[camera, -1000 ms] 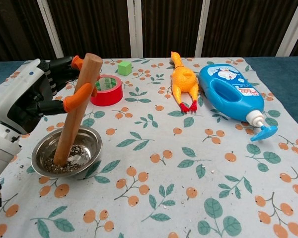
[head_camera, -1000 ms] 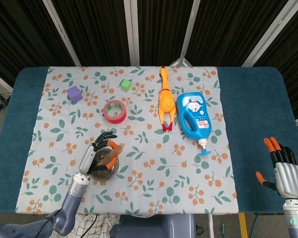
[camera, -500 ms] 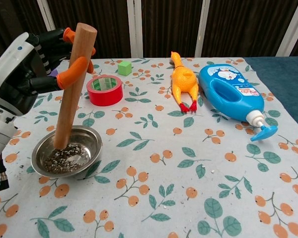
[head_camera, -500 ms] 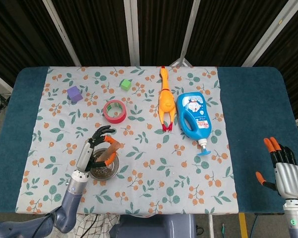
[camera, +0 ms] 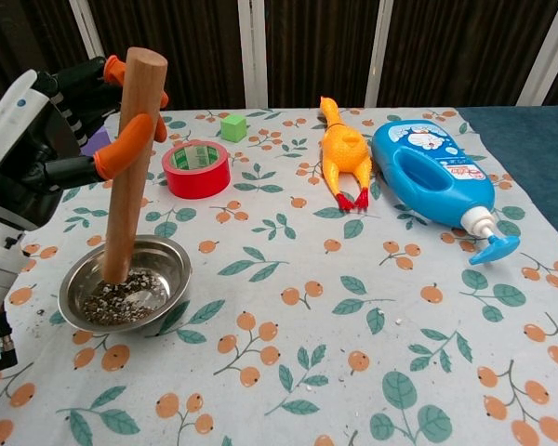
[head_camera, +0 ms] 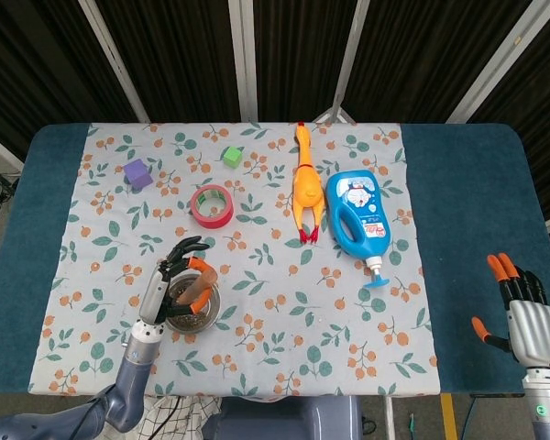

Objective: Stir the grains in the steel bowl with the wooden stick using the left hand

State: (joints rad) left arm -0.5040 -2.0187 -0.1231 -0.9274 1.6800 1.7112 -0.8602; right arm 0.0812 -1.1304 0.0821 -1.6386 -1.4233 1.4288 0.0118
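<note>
Gripping the round wooden stick (camera: 130, 167) near its top, the left hand (camera: 37, 139) holds its lower end just above grains (camera: 121, 299) in the shallow steel bowl (camera: 172, 269) at the counter's near left. A hard sideways sweep could tip that light bowl, scattering grains.

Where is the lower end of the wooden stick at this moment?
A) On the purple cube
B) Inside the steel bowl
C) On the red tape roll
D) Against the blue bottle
B: the wooden stick, held by the left hand, stands nearly upright with its lower end inside the steel bowl, by the grains.
</note>
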